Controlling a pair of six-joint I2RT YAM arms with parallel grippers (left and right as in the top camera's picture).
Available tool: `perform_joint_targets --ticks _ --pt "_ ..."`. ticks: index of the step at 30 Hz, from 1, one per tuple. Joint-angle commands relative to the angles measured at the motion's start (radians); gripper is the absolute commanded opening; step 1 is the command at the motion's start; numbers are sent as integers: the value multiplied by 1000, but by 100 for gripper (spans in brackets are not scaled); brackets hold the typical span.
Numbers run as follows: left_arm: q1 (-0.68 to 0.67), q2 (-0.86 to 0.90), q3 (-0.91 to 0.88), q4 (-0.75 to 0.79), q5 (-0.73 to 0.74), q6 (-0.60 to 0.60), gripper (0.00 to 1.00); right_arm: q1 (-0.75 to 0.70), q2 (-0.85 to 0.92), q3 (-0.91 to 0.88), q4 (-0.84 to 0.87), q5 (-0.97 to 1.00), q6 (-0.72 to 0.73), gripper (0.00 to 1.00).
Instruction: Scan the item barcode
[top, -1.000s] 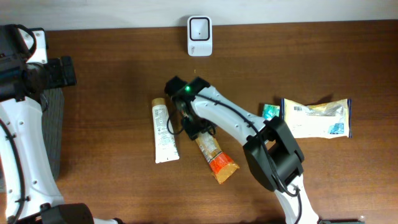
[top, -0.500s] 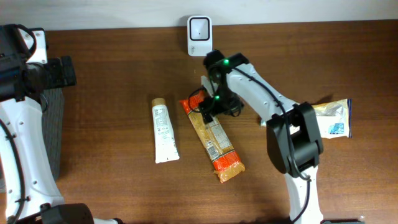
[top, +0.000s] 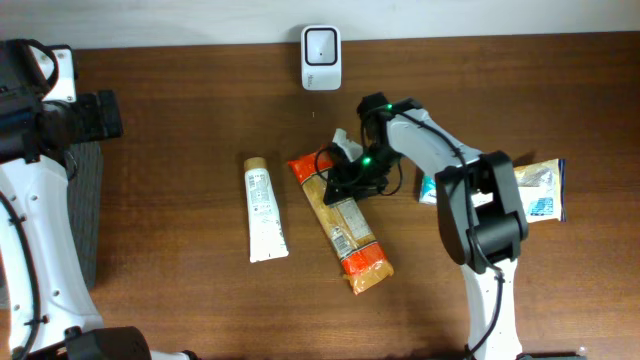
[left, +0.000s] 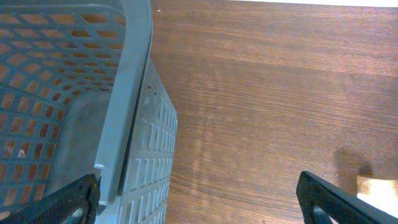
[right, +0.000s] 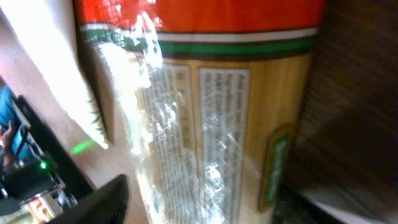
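Overhead: flat glossy snack packet (top: 345, 230), orange and tan, lies diagonally on the wood-grain table (top: 180, 120), with the right gripper (top: 343, 178) at its upper end.
Left wrist: left gripper (left: 205, 202) spread wide and empty, beside a perforated plastic basket (left: 130, 124).
Right wrist: crinkled film fills the view; I cannot tell if the packet is gripped.

Left gripper (left: 199, 208) hangs with jaws spread wide; right gripper (top: 338, 180) reaches leftward, low, its jaw spacing unclear.

Overhead top-down, L wrist by basket (left: 62, 93), R wrist close on packet (right: 217, 124)
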Motion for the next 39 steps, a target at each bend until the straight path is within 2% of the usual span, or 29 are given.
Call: perform_joint_targets --ticks 1,2,3,4,6,11,13,15,18,19,22,26,28,29,30,31,33,34,36,39 --pt "1 1 6 1 0 -9 99 40 78 -27 9 -5 66 45" --pt "1 1 6 1 0 -9 99 37 78 -27 9 -5 66 28" --pt "1 1 6 1 0 -9 99 36 78 -27 8 -6 66 19" --pt "1 1 6 1 0 -9 99 35 77 -27 8 -12 65 11" --pt "1 1 6 1 0 -9 99 30 72 -5 5 -7 62 6" --pt "1 1 6 1 1 -9 99 28 -32 152 -103 131 66 4" --pt "0 1 6 1 1 -9 99 36 -92 226 -192 307 122 4" --pt "1 1 6 1 0 -9 99 77 -127 279 -263 584 237 4" --pt "1 1 6 1 0 -9 99 200 -108 285 -295 963 417 4" --pt "0 1 6 1 1 -9 99 246 -84 285 -293 1013 433 4" --pt "1 1 6 1 0 -9 99 327 -4 285 -270 1011 440 4" --pt "0 1 6 1 1 -9 99 365 89 285 -256 858 432 6" --pt "1 1 6 1 0 -9 99 365 89 285 -246 810 402 11" --pt "1 1 6 1 1 -9 99 365 89 285 -246 793 389 18" --pt "1 1 6 1 0 -9 99 365 89 285 -246 772 375 30" --pt "1 1 6 1 1 -9 99 365 89 285 -246 773 372 36" --pt "0 1 6 1 1 -9 99 363 89 285 -248 777 349 64" --pt "1 1 6 1 0 -9 99 361 89 285 -247 778 343 70" --pt "1 1 6 1 1 -9 99 356 89 285 -250 800 323 75" --pt "1 1 6 1 0 -9 99 349 79 301 -289 859 322 74"
